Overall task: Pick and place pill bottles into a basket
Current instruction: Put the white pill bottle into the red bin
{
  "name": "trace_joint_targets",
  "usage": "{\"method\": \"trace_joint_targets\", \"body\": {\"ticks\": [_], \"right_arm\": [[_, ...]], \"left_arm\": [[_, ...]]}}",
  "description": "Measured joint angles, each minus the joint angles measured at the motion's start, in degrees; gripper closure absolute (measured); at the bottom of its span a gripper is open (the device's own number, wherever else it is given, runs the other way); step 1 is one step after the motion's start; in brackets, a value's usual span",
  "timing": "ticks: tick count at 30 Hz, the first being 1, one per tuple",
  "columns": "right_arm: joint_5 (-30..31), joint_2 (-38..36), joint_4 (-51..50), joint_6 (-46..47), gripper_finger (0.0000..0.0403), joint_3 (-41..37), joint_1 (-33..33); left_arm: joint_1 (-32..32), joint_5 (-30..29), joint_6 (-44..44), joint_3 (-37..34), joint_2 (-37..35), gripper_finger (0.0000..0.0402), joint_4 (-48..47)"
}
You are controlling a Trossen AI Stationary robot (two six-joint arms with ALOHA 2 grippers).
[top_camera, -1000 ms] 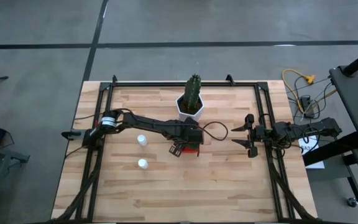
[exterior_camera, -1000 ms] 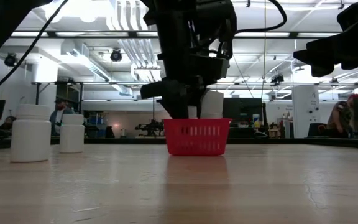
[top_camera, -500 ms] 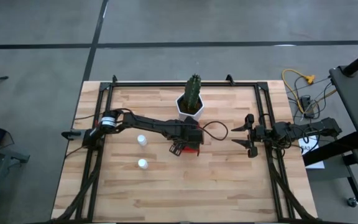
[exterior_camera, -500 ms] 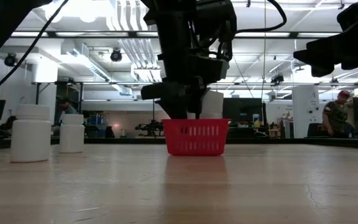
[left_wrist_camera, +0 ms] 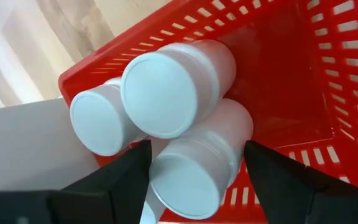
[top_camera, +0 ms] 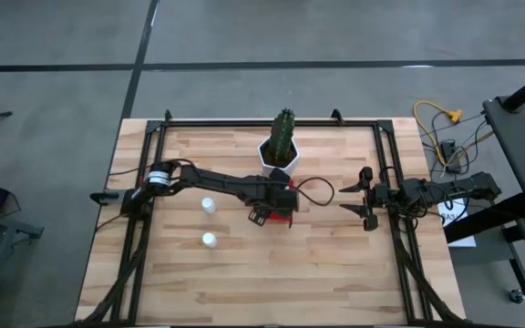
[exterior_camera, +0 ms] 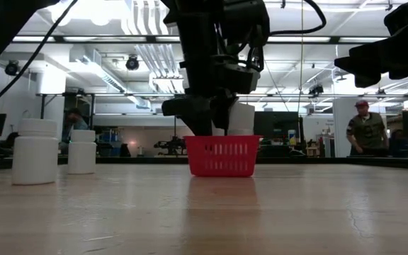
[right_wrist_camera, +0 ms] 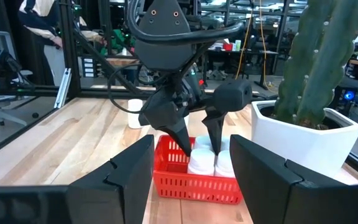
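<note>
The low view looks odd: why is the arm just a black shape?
Low view: bright ceiling lights behind turn the left tool into a silhouette above the basket. Left wrist view: evenly lit, pill bottles sharp but looming large.

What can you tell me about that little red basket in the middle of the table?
The basket is small, bright red and rectangular, seemingly plastic, with slotted mesh-like walls. It sits upright on the wooden table, just in front of the white cactus pot. Several white pill bottles are piled inside, capped ends showing. The left end effector hangs open directly above it, fingertips dipping among the bottles.
</note>
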Motion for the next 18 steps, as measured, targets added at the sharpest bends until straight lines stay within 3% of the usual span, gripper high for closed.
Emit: {"method": "trace_joint_targets", "body": {"ticks": [18], "right_arm": [[0.0, 0.1, 0.0, 0.2, 0.0202, 0.0, 0.0]], "left_arm": [[-1.4, -1.1, 0.0, 0.5, -1.8, 0.0163, 0.1]]}}
